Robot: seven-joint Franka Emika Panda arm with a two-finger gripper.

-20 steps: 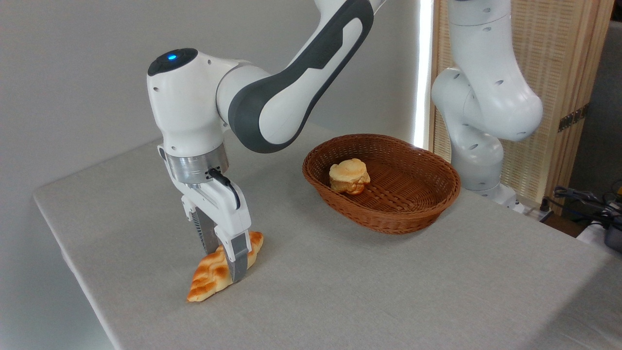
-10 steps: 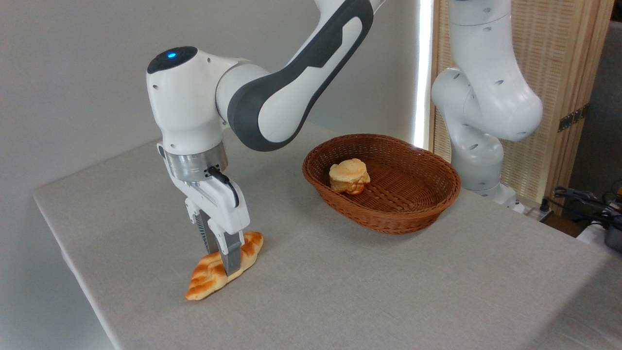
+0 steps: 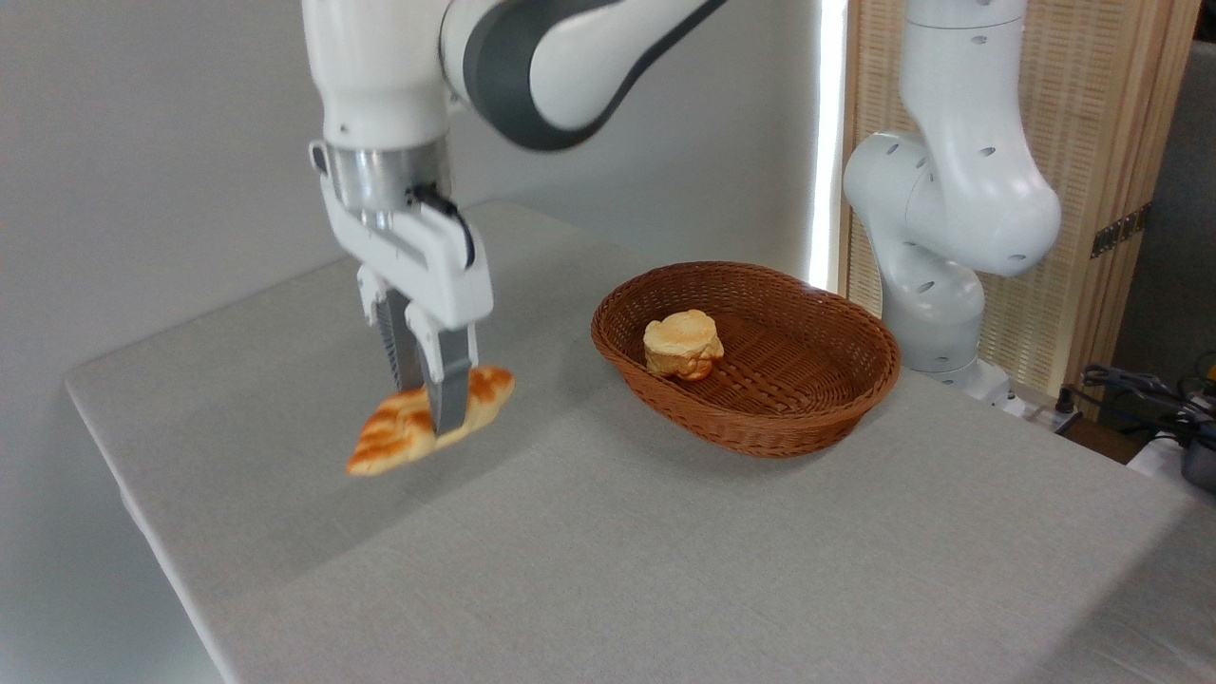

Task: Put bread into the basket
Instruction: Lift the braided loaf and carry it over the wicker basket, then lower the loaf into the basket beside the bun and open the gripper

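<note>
Bread gripped and airborne, carry to the basket is the step in hand.

The jaws of the gripper [image 3: 427, 404] are closed across the middle of the bread [image 3: 427, 420], which hangs clear of the tabletop [image 3: 665, 551], left tip drooping. The basket [image 3: 760, 418] sits at 3 o'clock, well apart, a bun [image 3: 682, 345] in its left half. Next, I judge, comes a rightward carry over the rim, then release into the basket.

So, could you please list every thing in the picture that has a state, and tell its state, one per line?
gripper: shut on the bread, raised above the table.
bread: held in the air, tilted, its left end lower.
basket: upright on the table, open.
bun: lying inside the basket, near its left side.
table: covered with grey cloth.
</note>
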